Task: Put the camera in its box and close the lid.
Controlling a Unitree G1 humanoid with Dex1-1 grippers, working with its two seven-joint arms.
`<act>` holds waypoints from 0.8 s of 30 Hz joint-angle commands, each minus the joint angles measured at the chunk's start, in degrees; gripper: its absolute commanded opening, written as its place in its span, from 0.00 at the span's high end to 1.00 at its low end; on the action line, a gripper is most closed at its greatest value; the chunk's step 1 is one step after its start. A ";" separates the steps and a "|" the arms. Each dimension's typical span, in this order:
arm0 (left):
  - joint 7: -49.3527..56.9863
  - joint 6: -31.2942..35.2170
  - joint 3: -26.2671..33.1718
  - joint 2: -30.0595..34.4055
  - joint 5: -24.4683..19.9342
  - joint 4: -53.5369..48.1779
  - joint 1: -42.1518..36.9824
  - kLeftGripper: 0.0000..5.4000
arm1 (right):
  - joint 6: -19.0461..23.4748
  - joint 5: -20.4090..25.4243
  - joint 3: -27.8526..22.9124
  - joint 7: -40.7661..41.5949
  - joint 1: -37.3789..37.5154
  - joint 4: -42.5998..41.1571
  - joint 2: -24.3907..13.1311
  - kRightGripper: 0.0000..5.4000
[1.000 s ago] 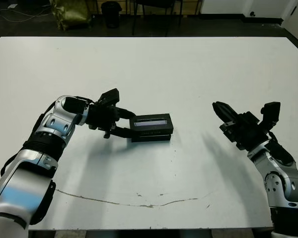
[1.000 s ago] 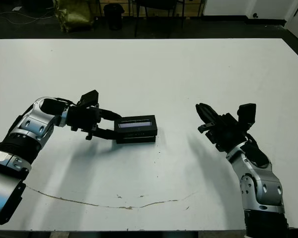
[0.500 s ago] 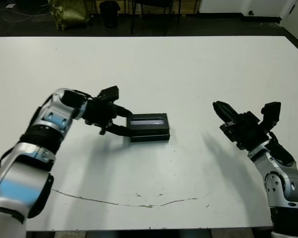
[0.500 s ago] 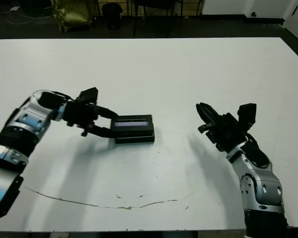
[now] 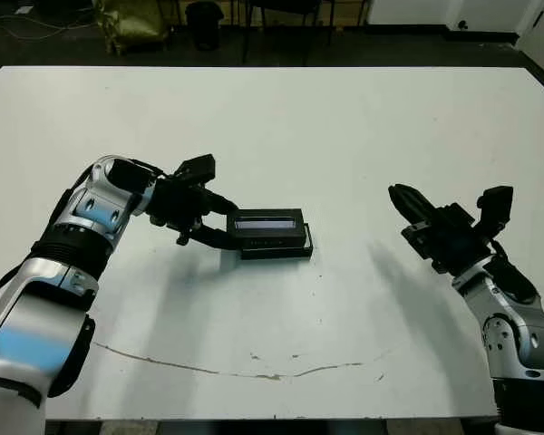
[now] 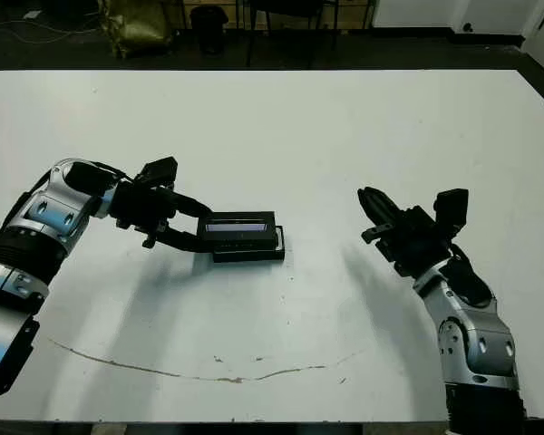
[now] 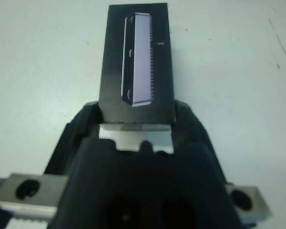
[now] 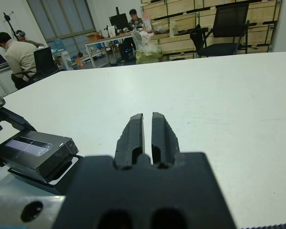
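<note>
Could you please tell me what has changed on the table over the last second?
The left gripper, still clamped on the lid, has shifted it left over the box, though it sits slightly askew; the left arm's elbow swung outward as it did so. The right gripper stayed shut and hovering in the same spot, apart from the box.

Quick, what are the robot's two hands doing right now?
Left gripper: shut on the lid, over the box.
Right gripper: shut, holding nothing.
</note>
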 commanded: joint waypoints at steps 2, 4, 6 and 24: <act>0.44 0.16 -0.61 -0.54 0.68 0.25 1.76 0.56 | 1.44 0.27 -0.39 -0.36 0.59 0.67 -0.25 1.00; 0.85 1.09 -0.78 -0.95 0.82 0.24 1.91 0.56 | 1.04 0.07 -0.28 -0.26 0.64 0.68 -0.33 1.00; 1.34 0.84 -0.91 -1.27 1.02 0.21 2.19 0.56 | 0.64 -0.16 -0.20 -0.15 0.64 0.78 -0.41 1.00; 2.90 -1.92 -0.19 -2.65 0.02 0.71 5.20 0.56 | 0.34 0.62 -0.49 1.05 0.06 1.87 -0.54 1.00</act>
